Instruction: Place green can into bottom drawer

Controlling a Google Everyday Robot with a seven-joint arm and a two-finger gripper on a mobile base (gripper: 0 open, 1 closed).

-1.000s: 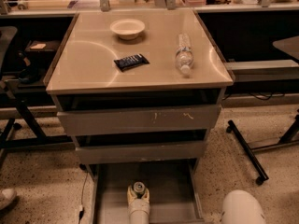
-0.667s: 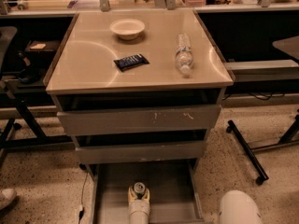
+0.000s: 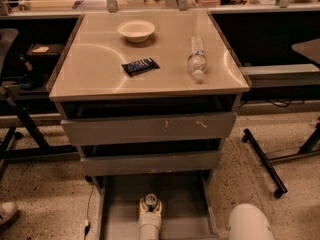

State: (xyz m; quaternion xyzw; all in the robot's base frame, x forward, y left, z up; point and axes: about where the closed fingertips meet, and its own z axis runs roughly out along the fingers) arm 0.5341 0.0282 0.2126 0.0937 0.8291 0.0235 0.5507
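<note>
The green can is held upright in my gripper, being lowered into the bottom drawer; I see mostly its silver top with the pull tab. The bottom drawer is pulled out below the two upper grey drawers. My gripper reaches into the drawer from the near edge and has its fingers around the can, its pale wrist hiding the can's lower body.
On the cabinet top lie a white bowl, a dark snack packet and a clear water bottle. A white rounded part of my arm is at bottom right. Table legs with casters stand right, a shoe left.
The white rounded arm part at the bottom right has shifted slightly left. The can and gripper in the drawer have moved slightly right.
</note>
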